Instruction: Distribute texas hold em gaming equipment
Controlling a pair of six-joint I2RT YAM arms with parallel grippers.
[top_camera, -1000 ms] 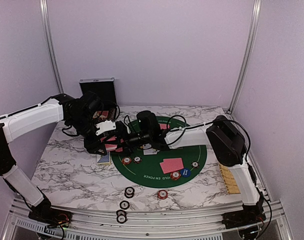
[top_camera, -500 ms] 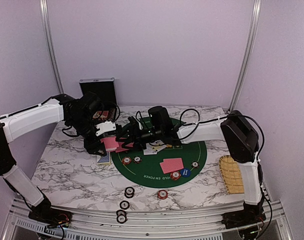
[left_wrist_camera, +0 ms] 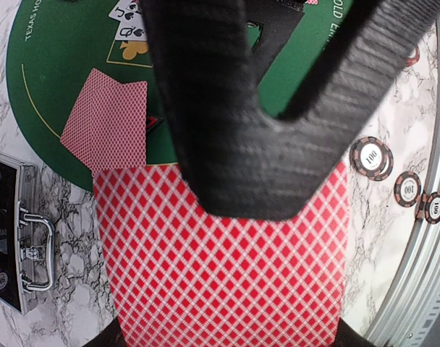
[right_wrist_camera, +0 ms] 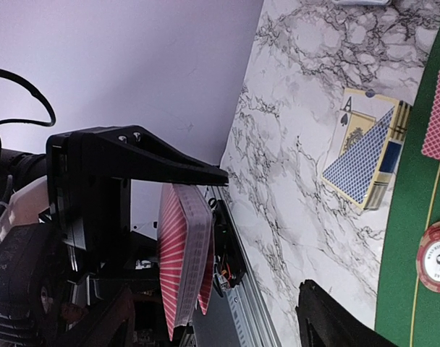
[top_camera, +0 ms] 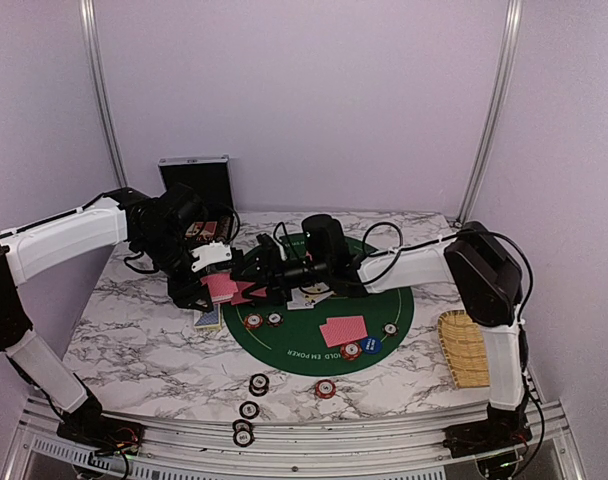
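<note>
My left gripper [top_camera: 210,287] is shut on a deck of red-backed cards [top_camera: 223,288] and holds it above the table's left side; the deck fills the left wrist view [left_wrist_camera: 220,253]. My right gripper [top_camera: 254,281] is open right beside the deck. In the right wrist view the deck [right_wrist_camera: 182,260] stands edge-on between my spread fingers, with one card slightly offset from the rest. Two face-down red cards [top_camera: 342,330] lie on the green mat [top_camera: 384,305]. Poker chips [top_camera: 252,321] and a blue button [top_camera: 371,345] sit on the mat. More chips [top_camera: 258,384] lie near the front edge.
A blue card box [top_camera: 209,318] lies on the marble under the deck. Face-up cards [top_camera: 304,297] lie on the mat. The black case [top_camera: 194,175] stands at the back left. The bamboo tray [top_camera: 462,348] lies at the right edge.
My right arm's elbow has swung to the right, uncovering the bamboo tray, while its gripper stays by the deck. The left arm and the deck have not moved.
</note>
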